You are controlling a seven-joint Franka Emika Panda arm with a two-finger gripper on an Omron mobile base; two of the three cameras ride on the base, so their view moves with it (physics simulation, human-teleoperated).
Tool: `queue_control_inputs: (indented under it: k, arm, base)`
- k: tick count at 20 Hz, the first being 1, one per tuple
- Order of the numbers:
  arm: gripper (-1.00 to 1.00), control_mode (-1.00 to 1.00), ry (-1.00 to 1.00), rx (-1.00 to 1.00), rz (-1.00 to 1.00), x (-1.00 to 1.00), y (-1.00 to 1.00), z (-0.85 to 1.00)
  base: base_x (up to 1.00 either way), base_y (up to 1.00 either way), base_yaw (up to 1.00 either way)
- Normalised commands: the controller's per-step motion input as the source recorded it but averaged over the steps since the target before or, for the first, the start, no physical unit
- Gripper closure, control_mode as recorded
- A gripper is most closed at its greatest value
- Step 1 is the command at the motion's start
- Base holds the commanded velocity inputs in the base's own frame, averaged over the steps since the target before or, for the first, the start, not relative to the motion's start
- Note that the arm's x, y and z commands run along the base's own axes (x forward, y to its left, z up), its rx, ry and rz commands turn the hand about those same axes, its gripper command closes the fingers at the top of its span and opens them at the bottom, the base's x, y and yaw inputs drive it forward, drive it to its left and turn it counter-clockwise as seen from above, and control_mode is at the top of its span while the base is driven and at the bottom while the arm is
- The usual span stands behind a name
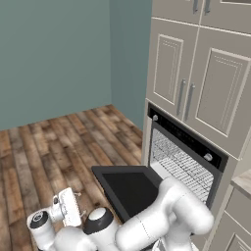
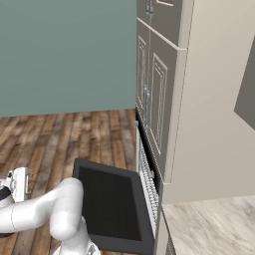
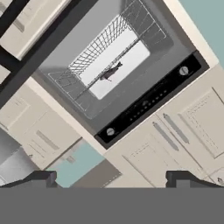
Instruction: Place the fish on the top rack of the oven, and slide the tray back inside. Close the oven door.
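The oven [image 1: 186,147] has a black control strip [image 3: 148,103] with silver knobs. Its door [image 1: 128,188] hangs open and flat towards me, also seen as the dark panel [image 2: 109,201]. In the hand view a small grey-brown fish [image 3: 110,72] lies on the silver wire rack [image 3: 94,54] in the pale cavity. That rack shows as a grid [image 1: 182,164] within the opening. My gripper [image 3: 113,178] is open, well back from the oven and facing it, with nothing between its fingertips [image 3: 43,178]. The white hand [image 1: 66,208] hovers low, left of the door.
Beige panelled cabinet doors [image 1: 196,78] with silver handles stand above the oven. A tall beige cabinet side [image 2: 214,99] rises to the right of the oven, with a pale counter [image 2: 209,224] below it. Wooden floor [image 1: 59,142] stretches left to teal walls.
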Motion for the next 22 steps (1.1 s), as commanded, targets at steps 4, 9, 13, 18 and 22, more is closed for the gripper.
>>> queue_control_inputs:
  k: [4,9,13,18,22]
  arm:
    - [-1.00,-1.00,-0.04,-0.31,-0.23,0.34,0.00,-0.82]
    - [-1.00,-1.00,-0.08,-0.29,-0.14,0.28,-0.03,-0.70]
    - [-1.00,-1.00,-0.19,-0.11,-0.04,0.21,0.00,-0.56]
    - [-1.00,-1.00,-0.27,0.02,0.00,0.18,0.00,-0.47]
    - [-1.00,-1.00,-0.26,0.11,0.00,0.26,0.01,-0.53]
  base:
    - [0.00,0.00,0.00]
    - [0.00,0.00,0.00]
    - [0.00,0.00,0.00]
    - [0.00,0.00,0.00]
    - [0.00,0.00,0.00]
